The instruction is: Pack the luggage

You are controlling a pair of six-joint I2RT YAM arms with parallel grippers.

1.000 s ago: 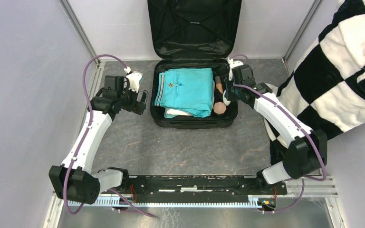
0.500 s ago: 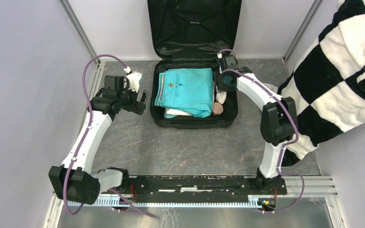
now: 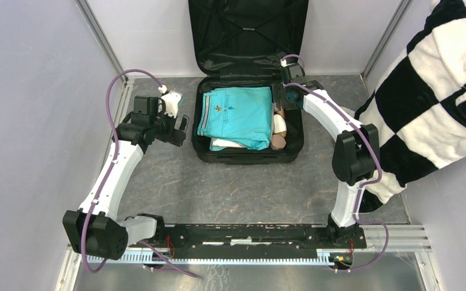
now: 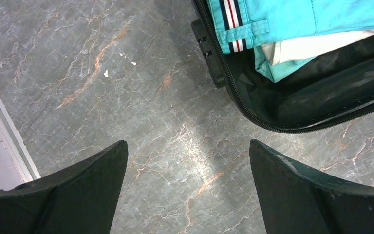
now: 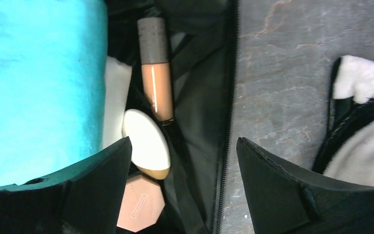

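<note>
The luggage [image 3: 249,156] lies open at the back of the table, its lid upright against the wall. Folded turquoise clothes [image 3: 236,115] fill its left and middle. Along its right side lie a beige tube [image 5: 156,73], a white egg-shaped item [image 5: 147,144] and a pink octagonal compact [image 5: 139,207]. My right gripper [image 5: 182,141] hangs open above that side, near the zipper rim [image 5: 229,97], with nothing between its fingers. My left gripper [image 4: 188,142] stands open over bare table, left of the luggage's front corner [image 4: 214,63].
A black-and-white checkered fabric [image 3: 443,91] bulks at the right, its edge close to the luggage's right side [image 5: 365,126]. Grey walls and metal posts [image 3: 100,36] enclose the table. The arms' base rail [image 3: 249,233] runs along the near edge.
My right arm pulled back toward the luggage's rear right corner and its jaws opened. The white egg-shaped item now lies free in the luggage. The left arm has not moved.
</note>
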